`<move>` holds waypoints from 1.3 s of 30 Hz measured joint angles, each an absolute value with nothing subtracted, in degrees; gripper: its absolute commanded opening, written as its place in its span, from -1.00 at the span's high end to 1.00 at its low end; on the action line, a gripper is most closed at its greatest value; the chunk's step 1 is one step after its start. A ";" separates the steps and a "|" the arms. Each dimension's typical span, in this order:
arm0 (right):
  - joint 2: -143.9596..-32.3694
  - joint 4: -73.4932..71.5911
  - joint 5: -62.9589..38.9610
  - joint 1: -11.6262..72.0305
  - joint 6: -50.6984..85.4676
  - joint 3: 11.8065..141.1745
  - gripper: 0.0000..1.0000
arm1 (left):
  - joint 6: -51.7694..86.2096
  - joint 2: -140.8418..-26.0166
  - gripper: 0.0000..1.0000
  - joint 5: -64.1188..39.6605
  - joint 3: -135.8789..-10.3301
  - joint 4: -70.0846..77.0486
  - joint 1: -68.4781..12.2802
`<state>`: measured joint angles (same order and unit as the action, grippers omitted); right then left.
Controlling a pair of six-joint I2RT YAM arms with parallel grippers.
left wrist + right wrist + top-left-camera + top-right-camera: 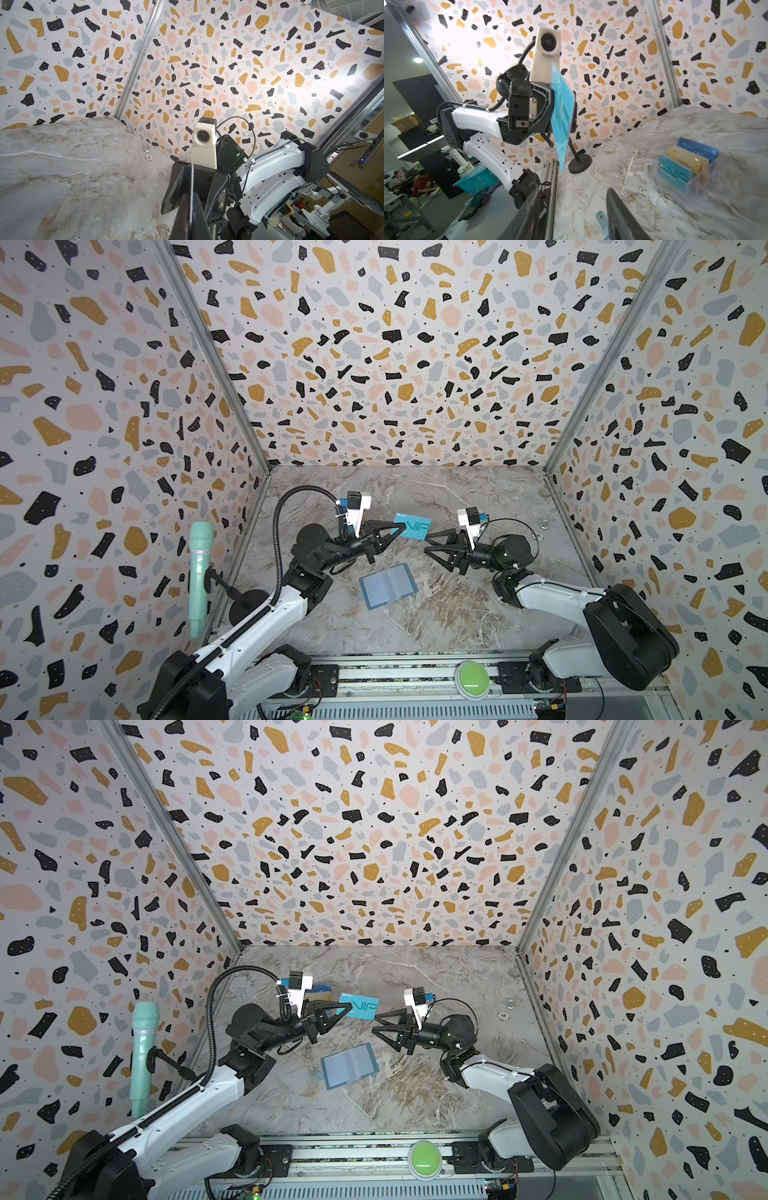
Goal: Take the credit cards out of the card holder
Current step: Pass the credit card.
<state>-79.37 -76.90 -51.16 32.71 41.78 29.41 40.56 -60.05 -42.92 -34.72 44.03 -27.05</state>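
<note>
The left gripper (398, 530) is clamped on a teal VIP credit card (417, 528), held above the marble table (457, 614). The card holder (388, 585) is laid open and flat on it, nearer the front. The right gripper (428, 542) is held empty, jaws apart, just beside the card.

1. L gripper (400, 527) is seen clamped on a teal credit card (414, 526) at the edge nearer the L arm. The card is held clear of the marble table (457, 614), w/ the "VIP" face turned to the front.
2. R gripper (427, 543) is seen w/ jaws apart, tips just beside the card's other end; contact can't be told.
3. The card holder (388, 585) is laid open on the table, below the 2 grippers.
4. A teal mic (199, 576) is mounted by the L wall; a green button (471, 679) is set on the front rail.
</note>
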 measured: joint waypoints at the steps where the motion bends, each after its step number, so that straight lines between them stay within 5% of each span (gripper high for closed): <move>1: -79.90 -78.28 -51.16 33.19 42.35 30.00 0.00 | 41.60 -60.05 1.00 -42.59 -34.17 45.67 -27.05; 12: -83.33 -86.24 -50.06 35.24 46.48 35.33 0.45 | 47.75 -60.05 1.00 -40.88 -29.98 55.83 -27.05; 21: -85.30 -87.39 -48.99 35.77 49.01 36.82 1.00 | 49.15 -59.68 1.00 -40.18 -29.08 58.72 -27.05; 26: -84.07 -84.62 -49.04 35.68 48.38 36.82 1.00 | 48.45 -59.59 0.29 -40.14 -28.86 58.30 -27.05; 31: -79.24 -76.49 -49.74 34.15 45.74 36.82 1.00 | 42.68 -59.16 -0.10 -41.04 -30.50 49.08 -27.05; 39: -64.10 -36.99 -50.76 30.17 25.61 42.50 1.00 | 20.14 -58.15 -0.23 -40.80 -43.64 18.68 -27.05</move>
<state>-64.10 -36.99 -50.76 30.17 25.61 42.50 20.14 -58.15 -40.80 -43.64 18.68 -27.05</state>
